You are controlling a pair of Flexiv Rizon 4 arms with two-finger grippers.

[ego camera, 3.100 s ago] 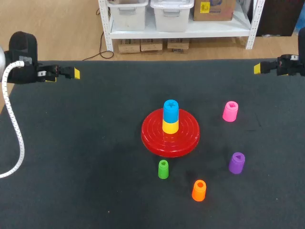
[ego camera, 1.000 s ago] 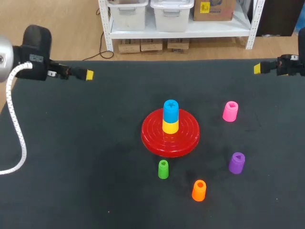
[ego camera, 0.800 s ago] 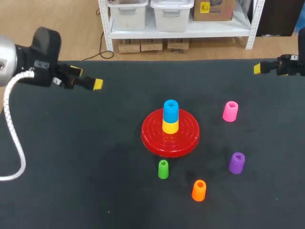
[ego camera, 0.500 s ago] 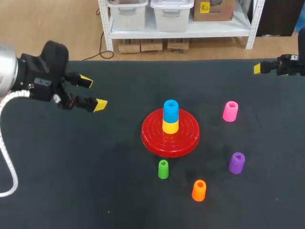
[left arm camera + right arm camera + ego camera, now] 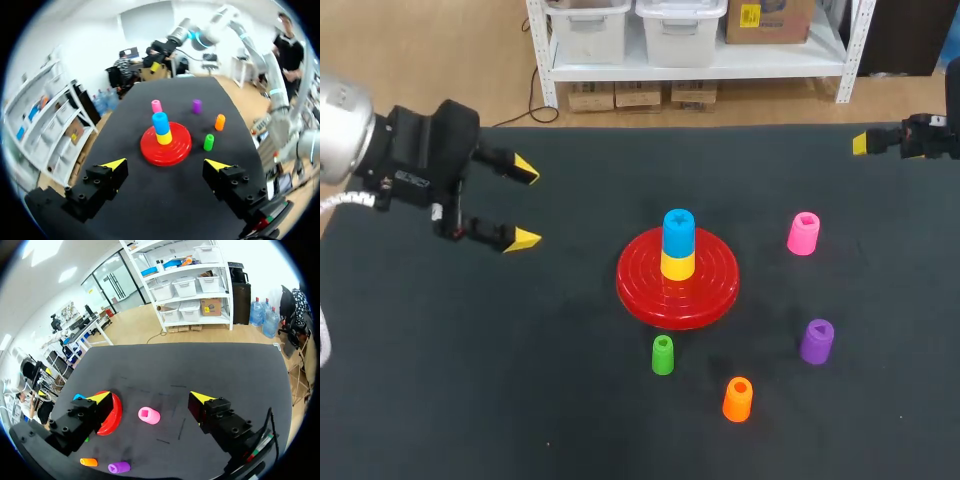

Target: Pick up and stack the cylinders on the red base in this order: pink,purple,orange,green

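Dark table [image 5: 440, 400] is viewed from above. Change noted: the left gripper [image 5: 525, 205], previously parked at the upper left edge, is now brought inward to left of centre. It is turned so that both tips show, spread wide with nothing between them. The right gripper [image 5: 151, 397] is unmoved at the upper right edge, fingers likewise apart and empty. No cylinder is displaced.

The red base [image 5: 710, 295] sits at centre and already carries a yellow cylinder [image 5: 677, 266] with a blue cylinder [image 5: 678, 230] on top. The pink cylinder [image 5: 803, 233] stands right of the base, the purple cylinder [image 5: 816, 341] and orange cylinder [image 5: 737, 399] at lower right, and the green cylinder [image 5: 662, 355] just below the base.

Stacking is judged not begun. An approach by the left arm is inferred, though pink lies nearer the right gripper.

Hidden: in the head view the right arm is cut off by the frame edge. In the right wrist view part of the base and most of the green cylinder are masked by a finger.
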